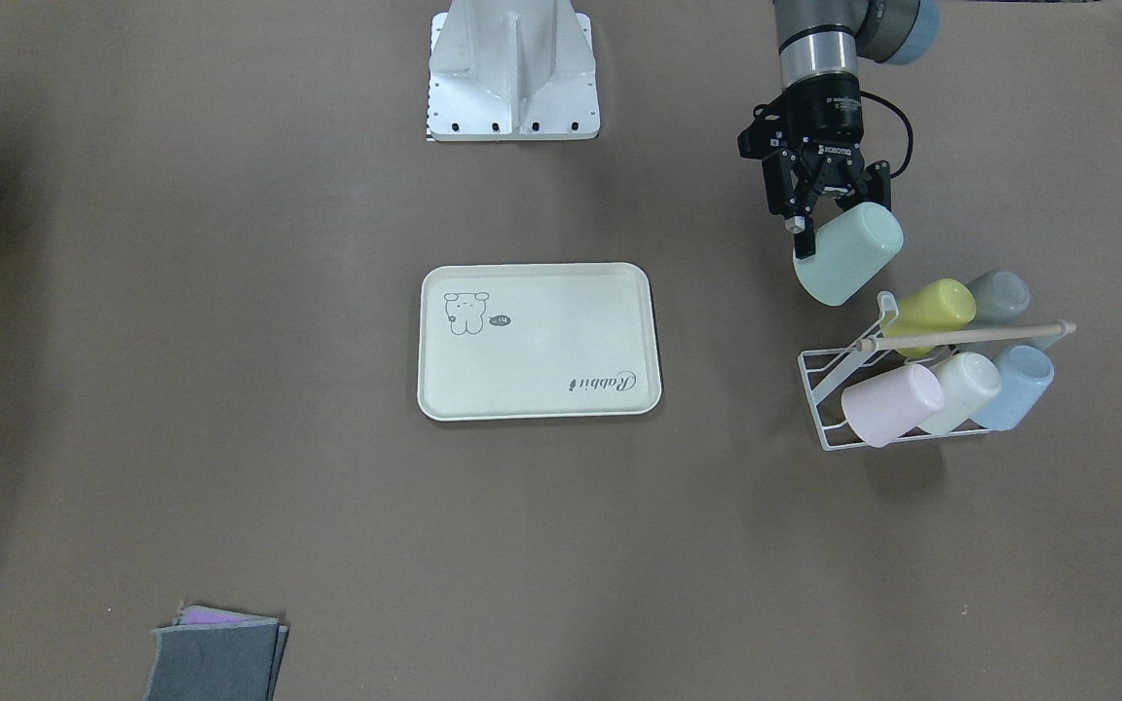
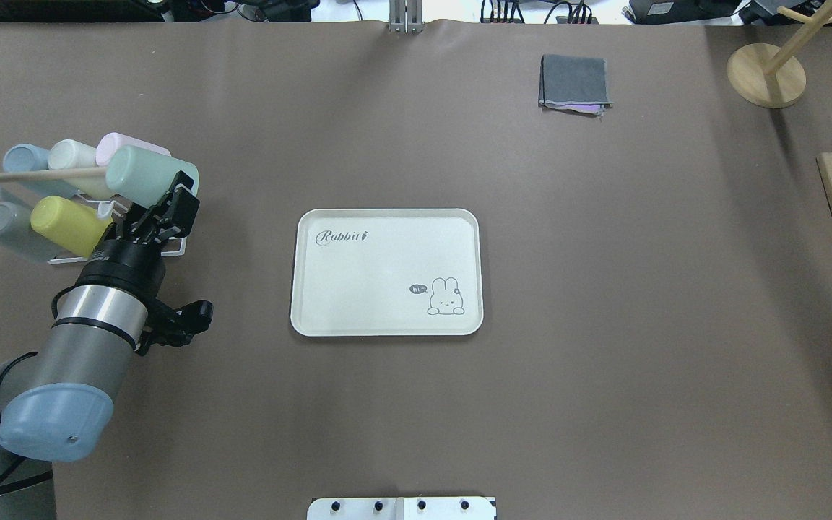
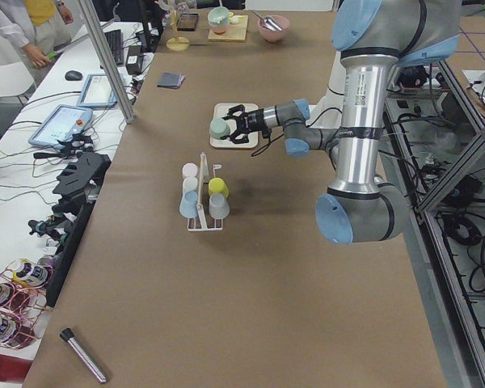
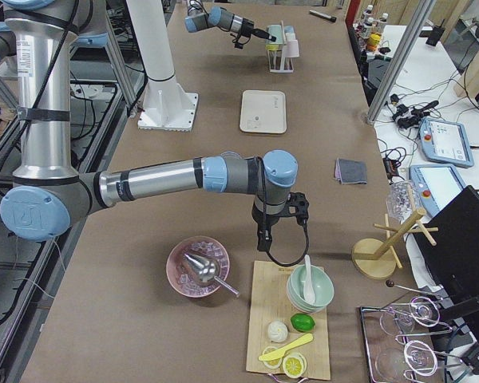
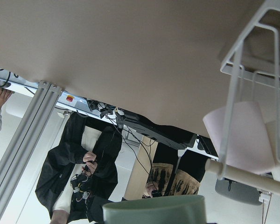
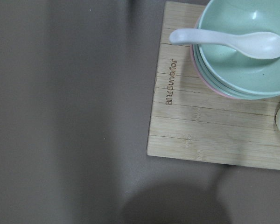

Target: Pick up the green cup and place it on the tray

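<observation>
Front view: the left arm (image 1: 814,58) drops in from 12 o'clock, and the left gripper (image 1: 836,214) is clamped across the green cup (image 1: 848,258). It's holding the cup up in the air, at about 11 o'clock from the white wire rack (image 1: 829,394). The cup's long axis runs 8-to-2, flat round end toward 2. The tray (image 1: 542,336) sits at 8 o'clock from the cup, with a wide strip of brown table (image 1: 717,487) between them. Overhead: the arm reaches from the lower-left corner toward 1 o'clock, the cup axis is close to 9-to-3, and the gripped end faces the tray at 4 o'clock. Left-side view: the wrist end is stretched out roughly level, with the cup raised above the rack. Right-side view: the right gripper (image 4: 265,238) hangs pointing down beside the wooden board (image 4: 267,303); can't tell if it's open or closed. The left wrist cam only catches the cup's edge at 6 o'clock and the rack at 3. Right wrist cam: just the board, bowls (image 6: 233,70) and a spoon (image 6: 228,39).
</observation>
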Robot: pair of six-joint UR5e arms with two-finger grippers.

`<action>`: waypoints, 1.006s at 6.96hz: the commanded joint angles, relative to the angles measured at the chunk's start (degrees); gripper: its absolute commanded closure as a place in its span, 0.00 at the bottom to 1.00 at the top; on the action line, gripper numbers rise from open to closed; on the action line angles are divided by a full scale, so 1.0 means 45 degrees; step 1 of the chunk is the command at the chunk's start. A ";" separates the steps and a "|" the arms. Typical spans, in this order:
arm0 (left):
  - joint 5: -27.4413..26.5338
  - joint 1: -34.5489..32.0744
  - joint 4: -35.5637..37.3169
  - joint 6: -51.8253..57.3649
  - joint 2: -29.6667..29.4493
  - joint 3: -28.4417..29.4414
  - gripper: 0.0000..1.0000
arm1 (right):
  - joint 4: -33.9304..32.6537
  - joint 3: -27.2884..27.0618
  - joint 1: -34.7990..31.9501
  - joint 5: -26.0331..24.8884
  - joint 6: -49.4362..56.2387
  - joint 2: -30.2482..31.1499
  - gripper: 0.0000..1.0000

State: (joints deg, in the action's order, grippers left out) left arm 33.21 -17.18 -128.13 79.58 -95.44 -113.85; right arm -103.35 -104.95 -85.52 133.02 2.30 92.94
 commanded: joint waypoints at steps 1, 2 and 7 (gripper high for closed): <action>0.0605 -0.0011 -0.2255 -0.3043 -0.0743 0.1194 0.27 | -0.0001 0.0001 0.0000 0.0010 0.0017 0.0051 0.01; 0.0879 -0.0011 -0.2887 -0.4273 -0.0841 0.1218 0.31 | -0.0001 0.0001 0.0000 0.0010 0.0017 0.0070 0.01; 0.3943 -0.0031 -0.4316 -1.1069 -0.2110 0.1375 0.34 | 0.0018 0.0020 0.0000 0.0068 0.0017 0.0109 0.01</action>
State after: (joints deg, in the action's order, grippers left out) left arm 47.86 -17.34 -146.27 37.41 -103.79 -107.93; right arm -103.31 -104.92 -85.52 133.30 2.31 93.42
